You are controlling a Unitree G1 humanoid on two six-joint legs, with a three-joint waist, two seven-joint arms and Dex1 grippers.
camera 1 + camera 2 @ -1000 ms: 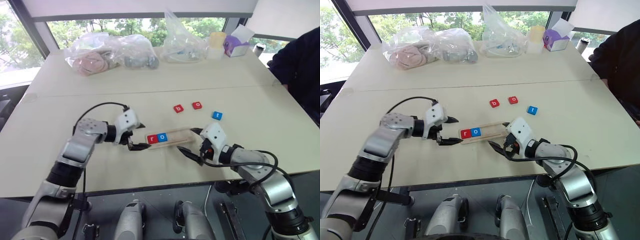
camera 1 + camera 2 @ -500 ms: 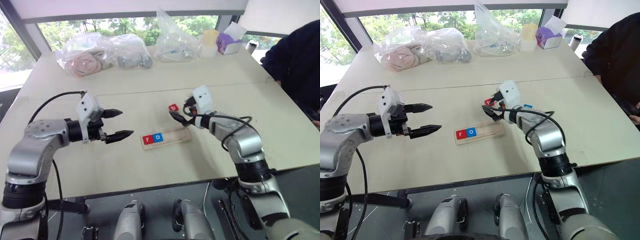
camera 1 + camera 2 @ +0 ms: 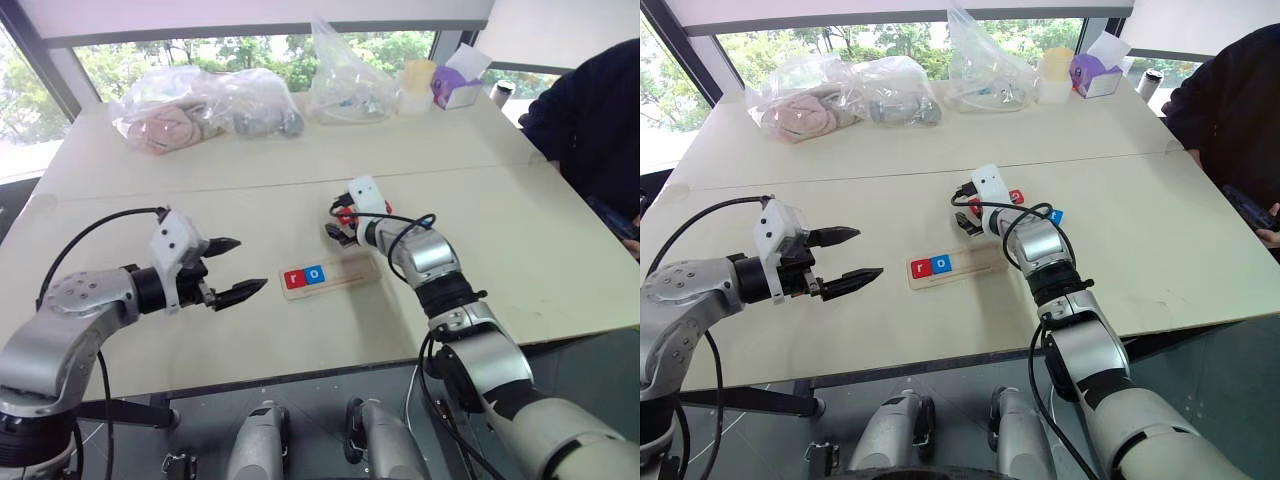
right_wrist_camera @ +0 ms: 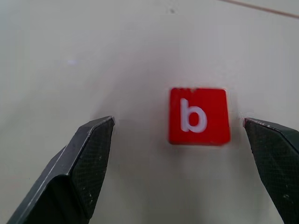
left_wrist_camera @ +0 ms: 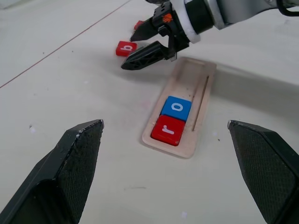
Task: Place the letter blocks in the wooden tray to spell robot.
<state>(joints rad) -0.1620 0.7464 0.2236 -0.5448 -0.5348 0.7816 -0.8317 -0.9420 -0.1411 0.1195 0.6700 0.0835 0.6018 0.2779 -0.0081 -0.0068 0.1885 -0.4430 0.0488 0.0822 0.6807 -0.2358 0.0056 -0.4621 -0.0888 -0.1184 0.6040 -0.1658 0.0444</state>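
Note:
The wooden tray [image 3: 345, 268] lies mid-table with a red "r" block [image 3: 293, 279] and a blue "o" block [image 3: 315, 273] at its left end. Just beyond it, my right gripper [image 3: 333, 220] is open, low over the red "b" block [image 4: 199, 115], one finger on each side of it. Another red block [image 3: 1016, 197] and a blue block [image 3: 1055, 216] lie further right, partly behind that arm. My left gripper [image 3: 252, 262] is open and empty, hovering left of the tray and pointing at it.
Clear plastic bags [image 3: 200, 100] of items, a yellow cup [image 3: 418, 82] and a purple tissue box [image 3: 455, 85] stand along the table's far side. A person in a dark sleeve [image 3: 585, 110] sits at the right edge.
My right gripper has moved from the tray's right end forward to the "b" block. The left gripper has drawn back left, away from the tray. The camera has shifted too.

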